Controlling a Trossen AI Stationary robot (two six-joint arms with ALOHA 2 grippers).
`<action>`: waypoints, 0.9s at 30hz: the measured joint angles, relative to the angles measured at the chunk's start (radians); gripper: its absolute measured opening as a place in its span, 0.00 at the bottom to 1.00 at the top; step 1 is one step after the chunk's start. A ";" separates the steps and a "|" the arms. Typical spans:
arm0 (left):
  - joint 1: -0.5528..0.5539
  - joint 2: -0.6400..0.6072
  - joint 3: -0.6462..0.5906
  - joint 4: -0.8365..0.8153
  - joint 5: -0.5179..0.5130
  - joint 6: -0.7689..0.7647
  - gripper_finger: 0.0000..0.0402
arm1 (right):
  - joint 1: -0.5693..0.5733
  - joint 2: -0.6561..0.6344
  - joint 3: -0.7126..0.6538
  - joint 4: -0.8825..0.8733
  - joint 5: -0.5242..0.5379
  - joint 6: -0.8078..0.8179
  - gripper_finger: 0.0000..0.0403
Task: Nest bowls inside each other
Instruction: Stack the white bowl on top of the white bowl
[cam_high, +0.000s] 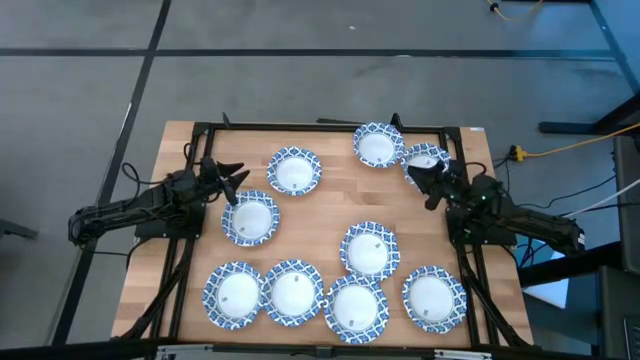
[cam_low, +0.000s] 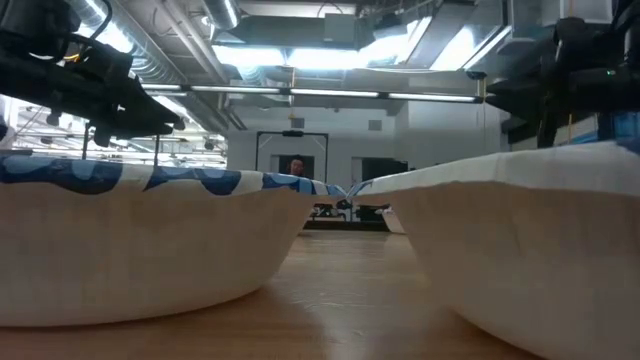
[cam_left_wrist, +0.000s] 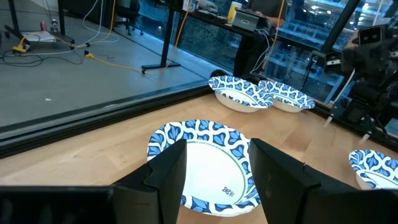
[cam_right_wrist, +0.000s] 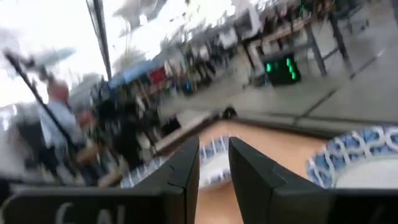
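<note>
Wooden tabletop (cam_high: 320, 225) on a black frame, grey floor around it, and a big lab space with ceiling lights behind in the low view.

Left gripper (cam_high: 232, 182) sat at the table's left edge with its fingers apart, hovering just beside two bowls: one near the back (cam_high: 294, 171) and one right next to its tips (cam_high: 250, 218). Its wrist view looked down on a bowl (cam_left_wrist: 204, 165) between the two dark fingers (cam_left_wrist: 166, 180), not touching it as far as I could tell.

Right gripper (cam_high: 432, 182) was at the back right, over a bowl (cam_high: 424, 160) whose rim overlapped the one at the back edge (cam_high: 378, 145). Its fingers (cam_right_wrist: 184, 169) had only a narrow gap between them, with a bit of blue rim showing through; I couldn't say whether it was gripping anything.

Further out, one bowl sat mid-table (cam_high: 369, 248), touching the front row of four (cam_high: 236, 295) (cam_high: 294, 291) (cam_high: 357, 307) (cam_high: 434, 297). No nesting yet that I could see.

Handling guess: these looked like thin paper bowls, so super light, a bit flexy, and likely to slide on the wood. I'd pinch the rim, one finger inside and one outside, and not squeeze hard.

Writing: a small mark printed inside the bowl in the left wrist view, too tiny to read. No brand that I could make out.
</note>
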 joint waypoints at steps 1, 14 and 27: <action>0.000 0.000 0.000 0.000 0.000 0.000 0.42 | 0.000 0.001 0.021 -0.060 -0.011 -0.009 0.22; 0.000 0.000 0.000 0.003 -0.077 0.000 0.42 | 0.000 0.231 0.252 -0.593 0.126 0.078 0.22; 0.000 0.000 0.000 0.012 -0.077 -0.001 0.42 | 0.000 0.667 0.383 -0.679 0.159 0.080 0.22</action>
